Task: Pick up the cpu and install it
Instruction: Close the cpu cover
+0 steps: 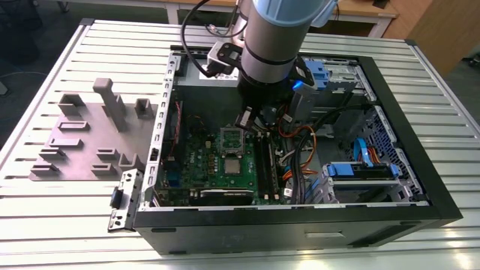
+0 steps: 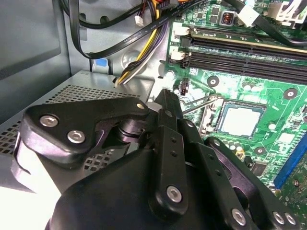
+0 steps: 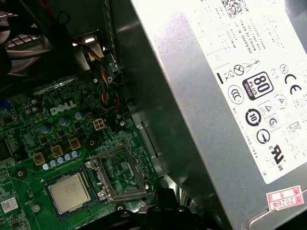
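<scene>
We see a slatted worktop [image 1: 67, 50] carrying an open computer case [image 1: 390, 169] with the arm [image 1: 277, 39] reaching down into it. Beside the case, on the exterior view's left, lies a grey fixture block [image 1: 82, 140]. Inside, the green motherboard [image 1: 202, 163] lies flat, next to the silver power supply [image 3: 225, 96]. The cpu [image 3: 68, 191] sits seated in its socket, with the hinged socket bracket [image 3: 120, 175] flipped open just beside it. The claw [image 2: 165, 103] hovers above the board near the socket, its fingers drawn together and holding nothing.
</scene>
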Controlling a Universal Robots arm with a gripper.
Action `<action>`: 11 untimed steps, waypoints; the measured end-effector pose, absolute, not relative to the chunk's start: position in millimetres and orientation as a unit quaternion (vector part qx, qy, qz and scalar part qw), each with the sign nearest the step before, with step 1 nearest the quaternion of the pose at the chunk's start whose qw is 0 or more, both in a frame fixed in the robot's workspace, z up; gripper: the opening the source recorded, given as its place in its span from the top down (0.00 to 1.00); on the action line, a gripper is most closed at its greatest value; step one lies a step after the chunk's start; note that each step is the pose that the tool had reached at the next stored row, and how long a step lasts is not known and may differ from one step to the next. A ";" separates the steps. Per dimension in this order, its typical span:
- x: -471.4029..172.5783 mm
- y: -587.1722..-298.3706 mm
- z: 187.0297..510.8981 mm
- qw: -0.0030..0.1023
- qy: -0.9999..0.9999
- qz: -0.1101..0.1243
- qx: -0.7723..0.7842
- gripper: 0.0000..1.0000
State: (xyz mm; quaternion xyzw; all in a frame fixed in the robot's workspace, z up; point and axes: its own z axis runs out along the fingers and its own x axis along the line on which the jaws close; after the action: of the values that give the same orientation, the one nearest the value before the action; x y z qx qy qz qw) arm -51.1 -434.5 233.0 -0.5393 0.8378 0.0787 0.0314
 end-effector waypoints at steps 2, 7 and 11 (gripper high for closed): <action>-51.4 -434.6 233.9 0.031 0.838 0.079 -0.539 0.89; -52.2 -435.0 235.6 0.031 0.838 0.079 -0.539 0.89; -52.7 -435.5 237.2 0.031 0.838 0.078 -0.539 0.89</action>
State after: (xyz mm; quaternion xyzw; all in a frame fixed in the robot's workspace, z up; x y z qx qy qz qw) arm -52.7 -435.5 237.2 -0.5393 0.8379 0.0784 0.0312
